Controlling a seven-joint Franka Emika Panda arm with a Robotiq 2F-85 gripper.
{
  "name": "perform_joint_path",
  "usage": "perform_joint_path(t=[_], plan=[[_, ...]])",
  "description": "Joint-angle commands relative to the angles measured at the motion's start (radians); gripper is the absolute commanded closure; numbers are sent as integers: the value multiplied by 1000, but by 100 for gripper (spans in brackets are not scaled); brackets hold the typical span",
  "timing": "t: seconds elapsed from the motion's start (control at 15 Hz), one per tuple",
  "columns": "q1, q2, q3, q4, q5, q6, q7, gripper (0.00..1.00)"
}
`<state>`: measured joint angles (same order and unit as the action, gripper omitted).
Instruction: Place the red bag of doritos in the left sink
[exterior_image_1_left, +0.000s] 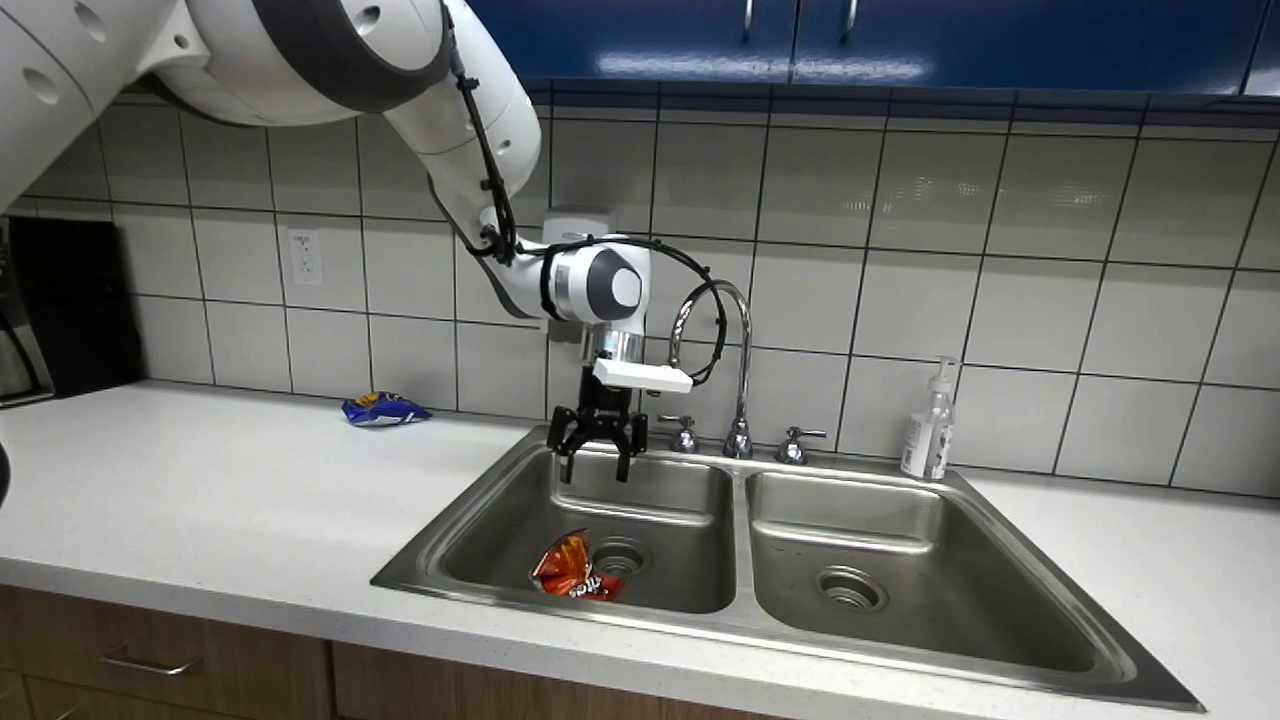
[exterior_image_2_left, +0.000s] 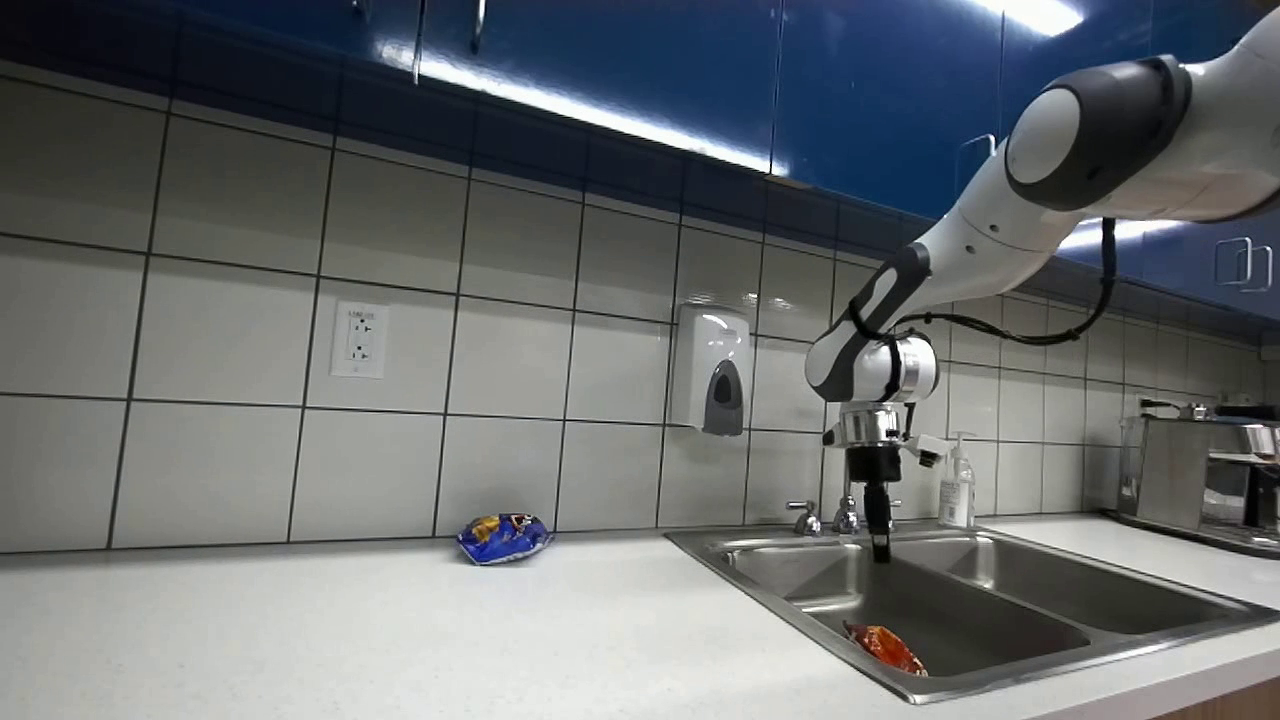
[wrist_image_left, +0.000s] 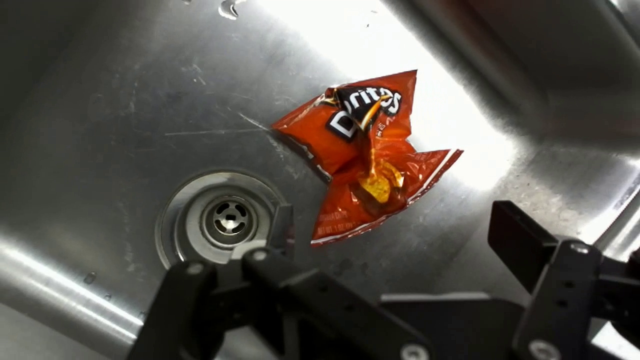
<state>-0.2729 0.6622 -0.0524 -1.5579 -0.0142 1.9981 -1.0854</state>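
The red bag of doritos (exterior_image_1_left: 565, 568) lies crumpled on the floor of the left sink (exterior_image_1_left: 680, 570), beside the round drain (exterior_image_1_left: 620, 556). It also shows in an exterior view (exterior_image_2_left: 887, 648), partly hidden by the near rim. In the wrist view the whole bag (wrist_image_left: 370, 150) lies flat on the basin floor, its logo showing, right of the drain (wrist_image_left: 230, 218). My gripper (exterior_image_1_left: 595, 472) points down above the back part of the left sink, apart from the bag and higher than it. In the wrist view its fingers (wrist_image_left: 400, 235) are wide apart with nothing between them.
The right basin (exterior_image_1_left: 900, 580) lies past the divider (exterior_image_1_left: 742, 540). The faucet (exterior_image_1_left: 742, 370) and its handles stand behind the sink, close to the gripper. A soap bottle (exterior_image_1_left: 930, 430) stands at the back rim. A small blue bag (exterior_image_2_left: 505, 538) lies on the counter by the wall.
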Motion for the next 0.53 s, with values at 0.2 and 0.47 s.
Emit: perform_joint_path(t=[0.2,0.47], plan=[[2,-207,-2,-218,-9,-8,15,0],[17,-334,-6,-346,-18,-10,14,0]])
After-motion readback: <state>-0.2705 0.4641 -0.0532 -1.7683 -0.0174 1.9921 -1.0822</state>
